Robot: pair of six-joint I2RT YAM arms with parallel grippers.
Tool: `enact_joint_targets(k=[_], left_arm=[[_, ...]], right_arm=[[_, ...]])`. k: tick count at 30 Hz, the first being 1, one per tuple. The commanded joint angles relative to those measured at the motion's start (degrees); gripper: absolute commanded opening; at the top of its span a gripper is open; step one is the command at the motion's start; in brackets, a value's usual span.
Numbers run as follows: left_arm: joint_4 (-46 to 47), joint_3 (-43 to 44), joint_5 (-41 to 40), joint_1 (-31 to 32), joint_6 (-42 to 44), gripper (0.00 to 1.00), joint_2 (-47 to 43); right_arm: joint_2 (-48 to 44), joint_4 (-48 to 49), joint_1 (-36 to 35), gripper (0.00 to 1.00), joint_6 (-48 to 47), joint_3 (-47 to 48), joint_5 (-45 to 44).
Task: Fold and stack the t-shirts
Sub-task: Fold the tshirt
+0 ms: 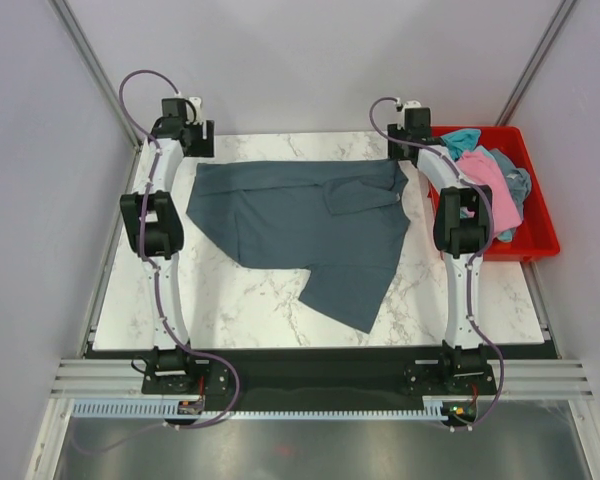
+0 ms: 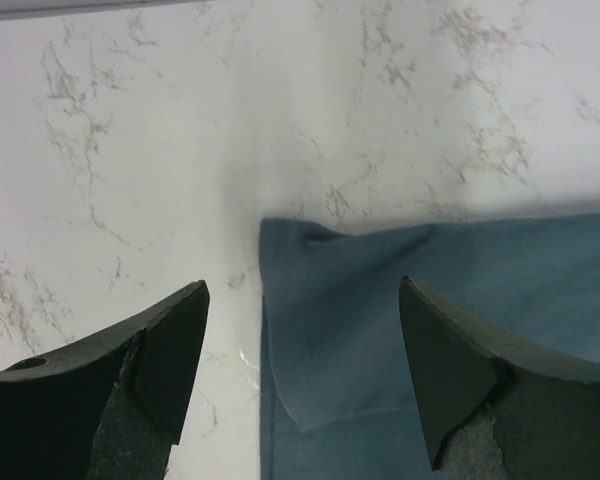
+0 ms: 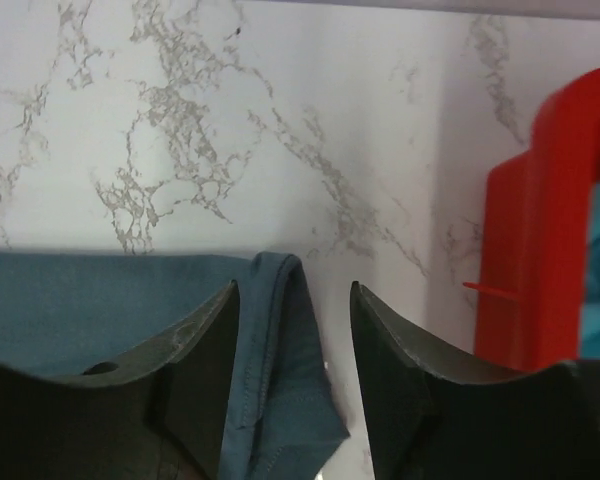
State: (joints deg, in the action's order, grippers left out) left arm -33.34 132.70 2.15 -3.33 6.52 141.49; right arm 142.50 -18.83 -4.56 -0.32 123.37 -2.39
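L gripper (image 2: 302, 310): mine, jaws wide apart, holding nothing; far-left corner of the slate-blue t-shirt (image 1: 300, 225) lies btwn my fingers.
R gripper (image 3: 295, 300): jaws apart too, straddling that shirt's folded far-right hem, near the red bin (image 3: 540, 230).
Contact w/ cloth: can't tell, either side.
Shirt layout: spread across the marble table (image 1: 250, 295), upper right part doubled over, one flap pointing toward the near edge.
Bin contents: pink t-shirt (image 1: 485, 180) & teal t-shirt (image 1: 462, 138), bunched together, right of the table.
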Motion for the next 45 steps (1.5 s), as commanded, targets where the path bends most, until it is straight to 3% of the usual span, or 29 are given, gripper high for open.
enact_joint_targets(k=[1,4,8,13,20,32,42,45], left_arm=[[-1.9,-3.8,4.2,2.0,-2.0,0.84,-11.7],[-1.9,-14.0,8.6,4.8,-1.4,0.82,-19.6],[-3.0,-29.0,10.0,9.0,4.7,0.77,-27.0],[-5.9,-36.6,5.7,12.6,8.1,0.71,-30.6],[-7.4,-44.4,1.2,12.6,10.4,0.70,-34.4],[-8.5,-39.4,-1.9,13.0,11.1,0.63,-25.1],[-8.1,-33.7,-4.6,13.0,12.2,0.44,-18.1],[-8.2,-32.5,-4.8,13.0,12.2,0.43,-17.3]], right_arm=[[-10.7,2.4,0.1,0.58,-1.3,-1.1,-6.0],[-16.6,2.9,0.0,0.62,-0.4,-5.7,-4.9],[-24.6,2.9,-1.8,0.60,-1.9,-15.7,6.3],[-30.4,-3.3,-7.0,0.57,-7.9,-25.5,17.9],[-29.9,-4.4,-9.6,0.55,-1.3,-29.4,25.6],[-26.3,-3.9,-11.5,0.51,-0.9,-32.2,28.5],[-23.8,-3.9,-11.5,0.50,-2.8,-32.6,26.3],[-23.4,-3.8,-11.4,0.49,-2.8,-32.1,25.9]])
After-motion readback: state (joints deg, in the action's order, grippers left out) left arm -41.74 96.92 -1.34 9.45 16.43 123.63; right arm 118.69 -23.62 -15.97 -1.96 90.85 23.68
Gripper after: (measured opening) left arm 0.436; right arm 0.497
